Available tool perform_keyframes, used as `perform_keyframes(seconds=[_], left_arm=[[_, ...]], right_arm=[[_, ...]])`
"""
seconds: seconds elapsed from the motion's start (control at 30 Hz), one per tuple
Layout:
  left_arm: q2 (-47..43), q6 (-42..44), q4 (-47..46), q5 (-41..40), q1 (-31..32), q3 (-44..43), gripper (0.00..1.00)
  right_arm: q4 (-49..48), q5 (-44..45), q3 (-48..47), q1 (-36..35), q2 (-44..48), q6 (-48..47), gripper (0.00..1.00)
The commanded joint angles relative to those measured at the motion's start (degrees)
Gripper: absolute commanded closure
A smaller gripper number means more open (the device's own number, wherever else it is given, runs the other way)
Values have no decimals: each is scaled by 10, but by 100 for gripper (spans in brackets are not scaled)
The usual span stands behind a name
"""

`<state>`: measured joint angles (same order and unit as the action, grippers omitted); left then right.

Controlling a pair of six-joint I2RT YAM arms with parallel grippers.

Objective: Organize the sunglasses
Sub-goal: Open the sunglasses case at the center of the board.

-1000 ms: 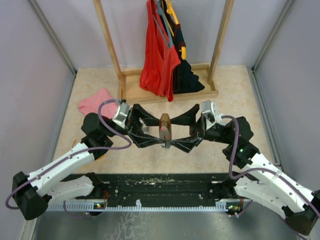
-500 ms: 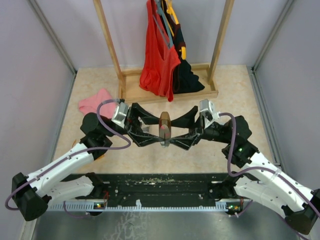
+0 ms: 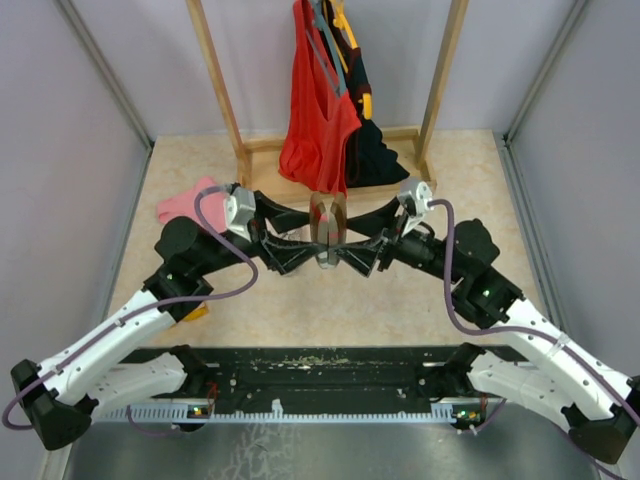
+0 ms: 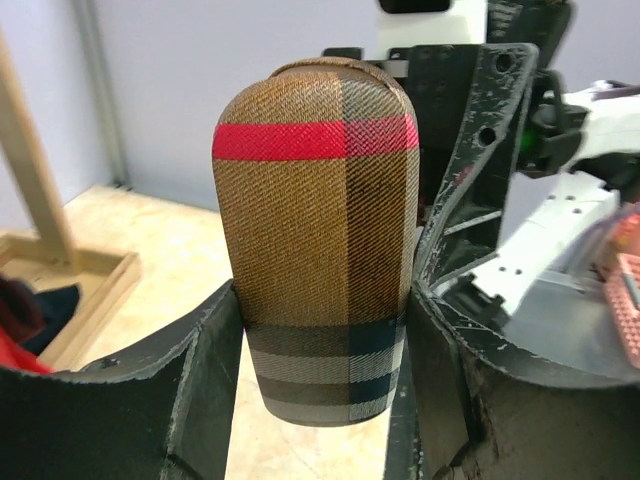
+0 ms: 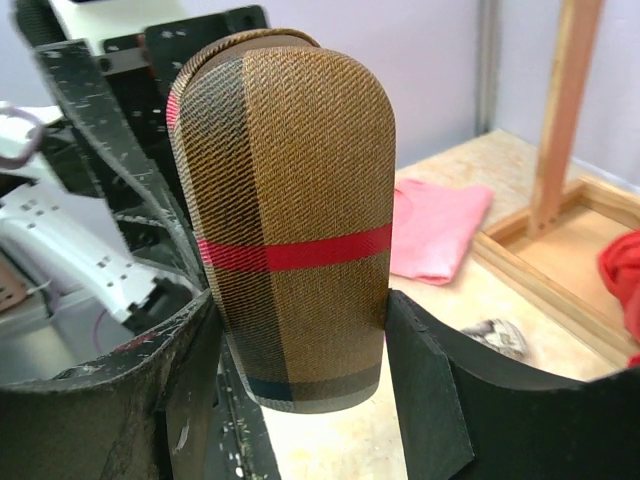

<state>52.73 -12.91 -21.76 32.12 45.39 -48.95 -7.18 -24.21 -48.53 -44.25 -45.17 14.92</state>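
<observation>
The left gripper (image 4: 325,360) and right gripper (image 5: 305,375) each clamp the brown plaid case (image 3: 327,236) from opposite sides; its inside is hidden.

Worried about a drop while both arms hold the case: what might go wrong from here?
The brown checked fabric case with a red stripe is held off the table, pinched at one end by the left tool and right tool; if either slips, it may fall. Both tools crowd the same spot, so they might collide.
</observation>
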Motion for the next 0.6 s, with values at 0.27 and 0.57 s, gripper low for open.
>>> perform_keyframes(seconds=[0.27, 0.57], left_arm=[[32, 72, 144, -255, 30, -78, 100], [29, 66, 160, -315, 35, -78, 77]], right_arm=[[119, 284, -91, -1, -83, 26, 100], [101, 277, -88, -5, -88, 33, 100]])
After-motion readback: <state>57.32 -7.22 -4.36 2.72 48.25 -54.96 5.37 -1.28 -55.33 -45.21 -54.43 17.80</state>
